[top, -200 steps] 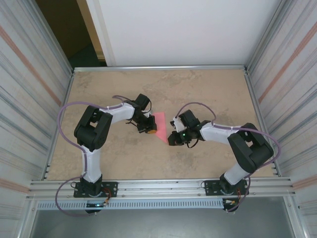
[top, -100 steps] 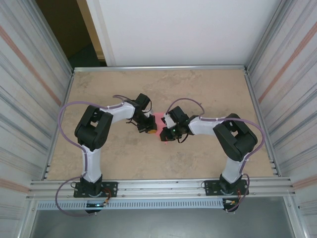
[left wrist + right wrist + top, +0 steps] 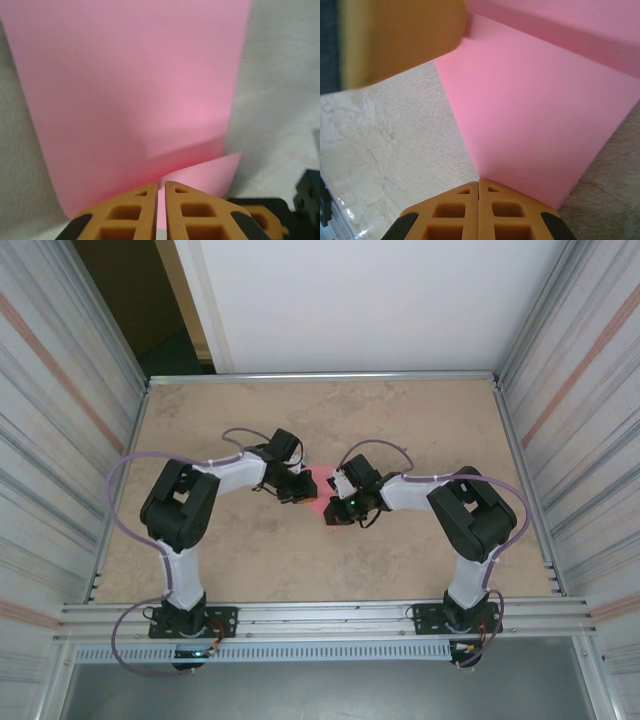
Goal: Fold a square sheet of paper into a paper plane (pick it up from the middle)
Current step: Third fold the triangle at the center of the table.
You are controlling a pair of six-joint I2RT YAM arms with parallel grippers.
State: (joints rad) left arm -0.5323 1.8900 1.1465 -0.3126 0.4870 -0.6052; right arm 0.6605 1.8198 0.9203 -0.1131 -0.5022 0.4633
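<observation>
Both arms bend in and meet. The left gripper [image 3: 161, 187] opens its narrow jaws over the pink paper [image 3: 135, 80]; the right gripper [image 3: 479, 184] squeezes its corner, jaws shut.

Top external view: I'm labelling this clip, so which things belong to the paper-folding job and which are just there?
Job: pink paper sheet, left tool, right tool.
Just there: table, purple cables, metal side walls.
</observation>
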